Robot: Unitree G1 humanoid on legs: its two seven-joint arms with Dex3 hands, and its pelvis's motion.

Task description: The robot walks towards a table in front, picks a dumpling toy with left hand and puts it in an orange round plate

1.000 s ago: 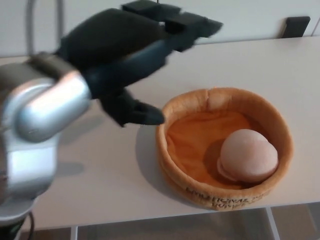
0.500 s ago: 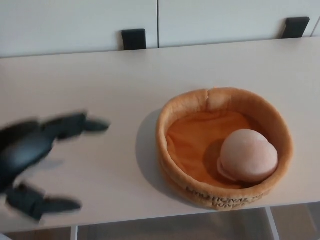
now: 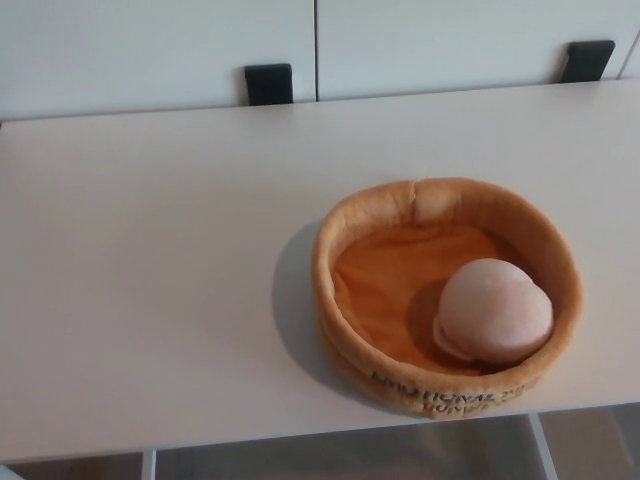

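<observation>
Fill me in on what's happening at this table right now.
Nothing is being handled at this moment. The dumpling toy lies inside the orange round plate, toward its right side, on the pale table. Neither of the robot's hands is in view, so the toy rests there on its own. Judging from how things lie, the placing step looks done. Two dark brackets sit at the table's far edge against the white wall.

Surface (image 3: 150,280): pale beige, smooth top.
Brackets: two black, left one (image 3: 269,83) and right one (image 3: 588,60), at far edge.
Backdrop: white panels (image 3: 150,50), vertical seam.
</observation>
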